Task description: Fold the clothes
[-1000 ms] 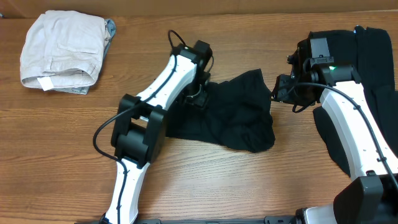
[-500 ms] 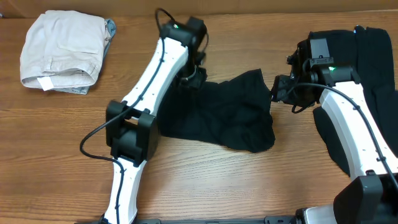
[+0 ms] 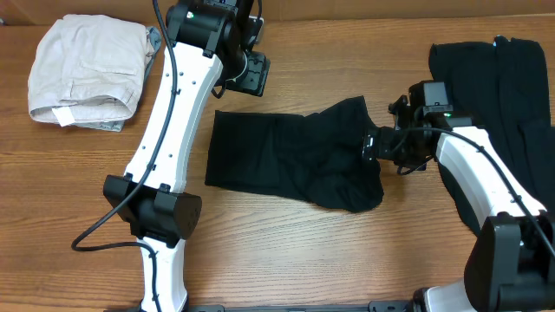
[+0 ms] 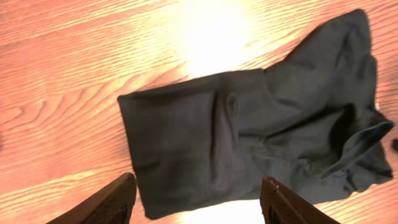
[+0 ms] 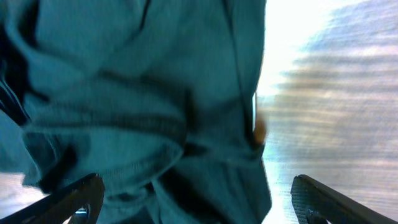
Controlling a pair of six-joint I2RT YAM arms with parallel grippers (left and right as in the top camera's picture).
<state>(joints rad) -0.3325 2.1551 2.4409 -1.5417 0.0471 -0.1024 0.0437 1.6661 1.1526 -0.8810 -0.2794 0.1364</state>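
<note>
**At mid-table: black garment lying spread, both grippers gaping**

The black garment is lying on the wooden table, its left half flat and its right end rumpled. More black clothes are lying piled at the right edge. The only label showing, a white tag on the folded beige garment far left, is too small to read. Since a second ago, the left gripper has lifted off the cloth and is hovering empty, fingers apart. The right gripper has moved onto the rumpled end, jaws spreading wide.
</note>
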